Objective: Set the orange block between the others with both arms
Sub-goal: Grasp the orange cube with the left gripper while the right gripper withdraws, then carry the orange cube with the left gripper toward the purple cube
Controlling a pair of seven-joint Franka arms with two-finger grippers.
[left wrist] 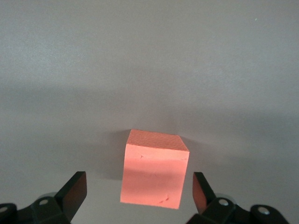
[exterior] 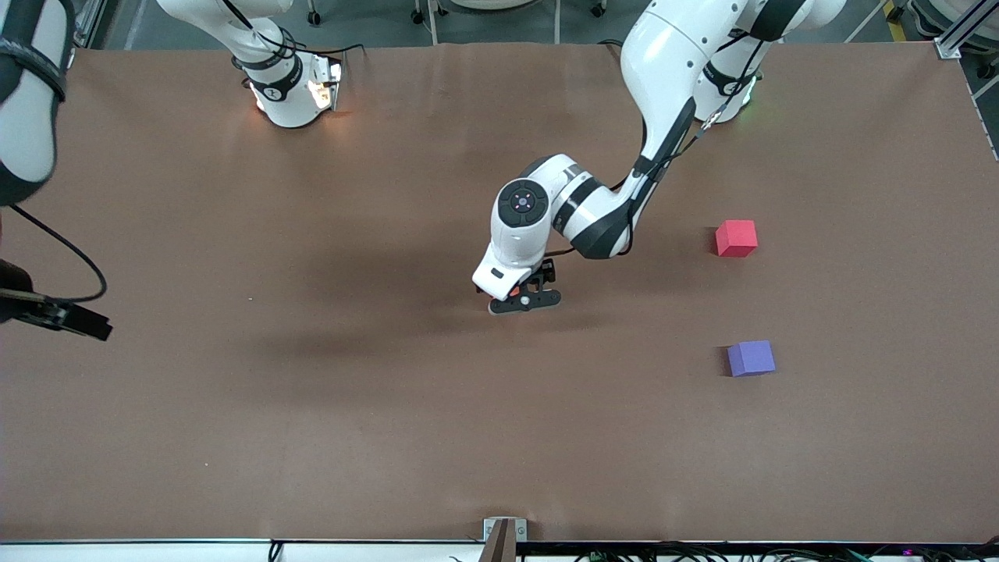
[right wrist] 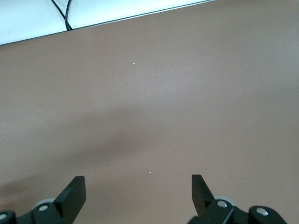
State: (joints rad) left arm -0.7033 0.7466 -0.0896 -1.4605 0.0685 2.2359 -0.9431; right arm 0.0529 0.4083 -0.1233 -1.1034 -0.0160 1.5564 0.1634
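Observation:
The orange block (left wrist: 154,170) rests on the brown table near its middle. My left gripper (left wrist: 138,176) is above it, open, with a gap showing between the block and each finger. In the front view the left gripper (exterior: 524,300) hides nearly all of the block. The others stand toward the left arm's end of the table: a red-pink cube (exterior: 736,238), and a purple-blue cube (exterior: 751,358) nearer to the front camera. My right gripper (right wrist: 138,177) is open with nothing in it, over bare table at the right arm's end (exterior: 78,318).
The brown table (exterior: 312,406) fills the view. A small bracket (exterior: 504,531) sits at its front edge. Cables run along that edge. A wide gap of bare table separates the red-pink and purple-blue cubes.

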